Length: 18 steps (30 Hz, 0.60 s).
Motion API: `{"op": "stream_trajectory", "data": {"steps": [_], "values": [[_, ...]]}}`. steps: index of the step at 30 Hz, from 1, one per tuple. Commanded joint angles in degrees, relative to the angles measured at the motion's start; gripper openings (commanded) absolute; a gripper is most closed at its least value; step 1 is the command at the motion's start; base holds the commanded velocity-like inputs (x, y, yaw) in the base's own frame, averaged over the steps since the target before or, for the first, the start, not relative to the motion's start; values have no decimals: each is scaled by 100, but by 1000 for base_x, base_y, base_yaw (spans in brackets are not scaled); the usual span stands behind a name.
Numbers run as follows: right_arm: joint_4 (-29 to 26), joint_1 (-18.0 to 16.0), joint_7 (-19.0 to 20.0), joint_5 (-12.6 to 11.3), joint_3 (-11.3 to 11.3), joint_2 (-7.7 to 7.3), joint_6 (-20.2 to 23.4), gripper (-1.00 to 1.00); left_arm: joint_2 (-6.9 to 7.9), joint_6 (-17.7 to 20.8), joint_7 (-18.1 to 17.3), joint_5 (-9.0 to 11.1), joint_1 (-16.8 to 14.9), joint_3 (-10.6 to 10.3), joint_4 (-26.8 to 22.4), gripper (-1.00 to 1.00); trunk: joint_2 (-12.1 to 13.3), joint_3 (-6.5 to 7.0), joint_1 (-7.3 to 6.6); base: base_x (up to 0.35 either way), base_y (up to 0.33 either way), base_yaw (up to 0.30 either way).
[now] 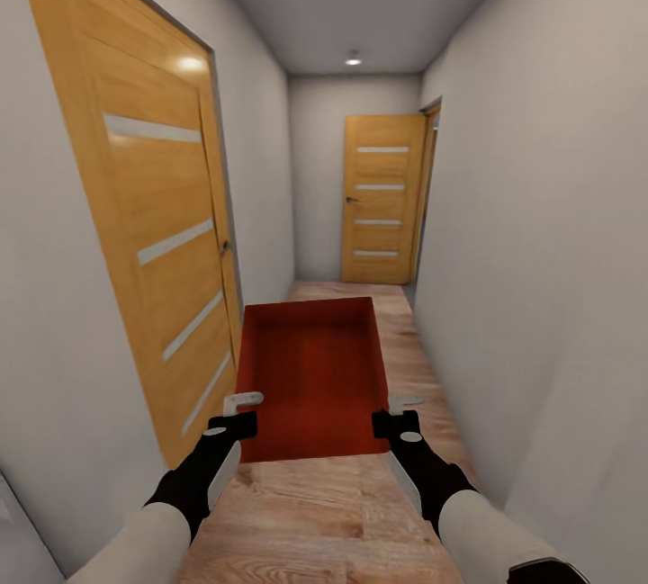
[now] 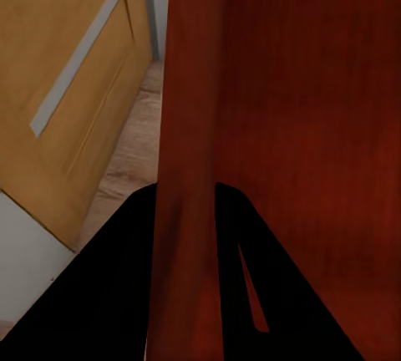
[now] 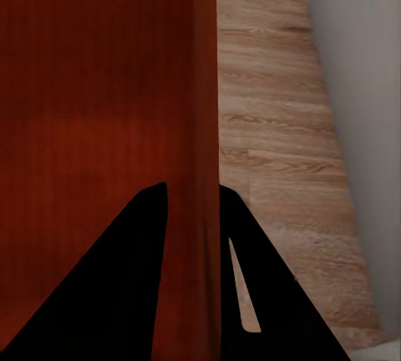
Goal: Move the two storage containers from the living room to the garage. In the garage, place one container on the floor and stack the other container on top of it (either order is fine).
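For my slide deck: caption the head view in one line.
Both end effectors, left and right, carry an orange-red bin down a narrow hallway past wooden doors.

We're sitting in a narrow corridor, walls close on both sides. Storage container (image 1: 310, 377) is hanging straight ahead above the floor (image 1: 342, 512), between our two arms. Left gripper (image 1: 236, 415) is straddling its left wall, right gripper (image 1: 399, 415) its right wall, both near the near corners. Door (image 1: 144, 206) is standing just left of the container; a second door (image 1: 382, 199) is standing at the far end, probably ajar.
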Motion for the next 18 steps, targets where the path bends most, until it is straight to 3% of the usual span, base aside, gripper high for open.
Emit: {"op": "stream_trajectory", "data": {"steps": [1,14,18], "values": [[-33,-6,-98,127,-357,-6,26,-100,6,41,143,21,1,469,2,-100,-7,-5,6,323,95,0],[-33,-8,-98,127,-357,-6,25,-100,6,34,160,20,1,462,28,-100,-7,-5,6,323,54,-3],[-33,-8,-98,127,-359,-6,32,-100,6,34,160,20,1,463,23,-100,-7,-5,6,323,1,-180]]}}
